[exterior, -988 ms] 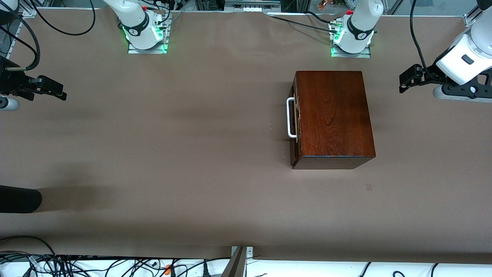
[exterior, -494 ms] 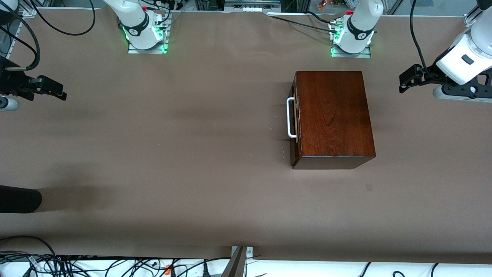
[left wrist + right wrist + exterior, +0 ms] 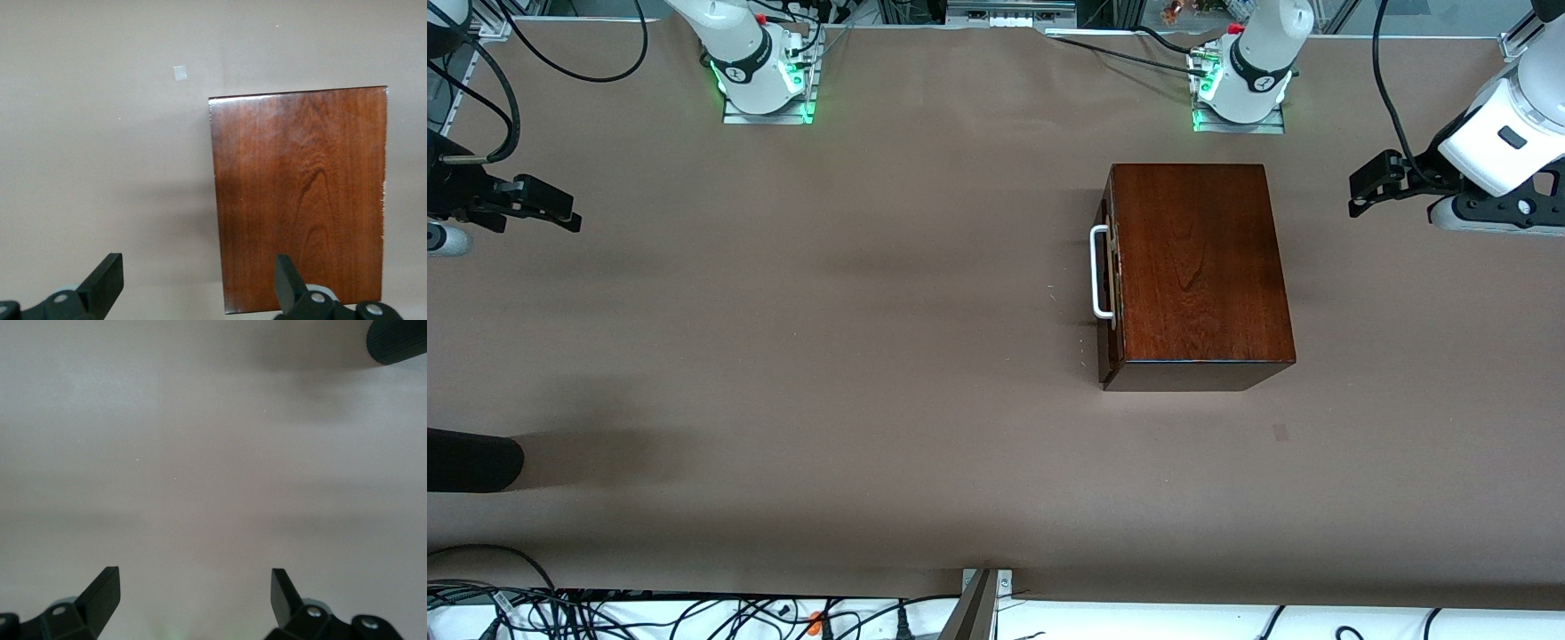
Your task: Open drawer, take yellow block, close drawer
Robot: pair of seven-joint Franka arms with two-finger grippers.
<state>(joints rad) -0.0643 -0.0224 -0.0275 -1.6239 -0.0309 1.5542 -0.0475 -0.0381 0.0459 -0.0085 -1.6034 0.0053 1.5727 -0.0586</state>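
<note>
The right gripper [image 3: 560, 209] hangs in the air over the right arm's end of the table [image 3: 827, 373], with its jaws wide apart and nothing between them; its wrist view shows only bare table under the fingers [image 3: 103, 590]. A dark wooden box [image 3: 1196, 267] stands on the table toward the left arm's end, closer to the edge where the robots' bases are. Its drawer [image 3: 1110, 276] is pushed fully in, and the white handle [image 3: 1100, 271] points toward the right arm's end. The yellow block cannot be seen anywhere. The left gripper [image 3: 1365, 187] hangs over the table near the left arm's end, beside the box, jaws wide open and empty.
</note>
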